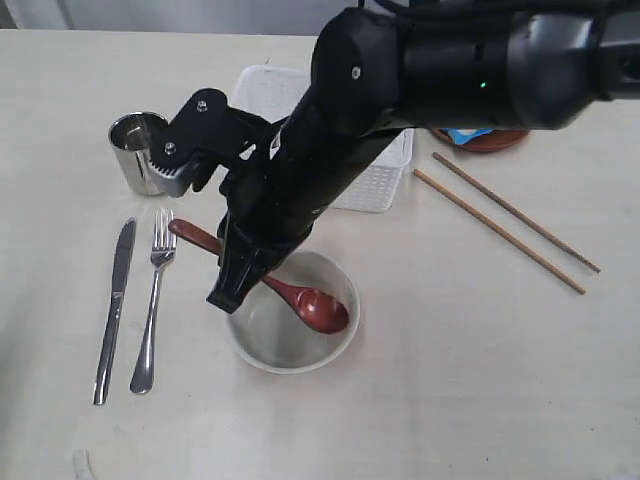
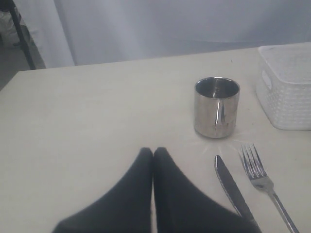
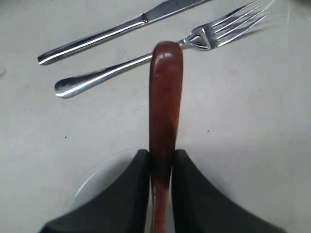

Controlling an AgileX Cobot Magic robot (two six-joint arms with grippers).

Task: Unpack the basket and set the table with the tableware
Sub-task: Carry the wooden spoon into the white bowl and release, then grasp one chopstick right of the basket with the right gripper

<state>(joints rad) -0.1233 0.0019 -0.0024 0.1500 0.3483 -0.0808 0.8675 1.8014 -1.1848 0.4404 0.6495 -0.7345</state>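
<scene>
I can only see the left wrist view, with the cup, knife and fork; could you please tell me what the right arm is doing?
Observer: The right gripper is shut on the handle of the wooden spoon.
Operator: Thank you. Where is the spoon's head?
Observer: It is inside the rim of the bowl; I cannot tell whether it touches the bottom.
Operator: Are the chopsticks on the table?
Observer: Yes, the two chopsticks lie side by side, apart, on the table to the right of the basket.
</scene>
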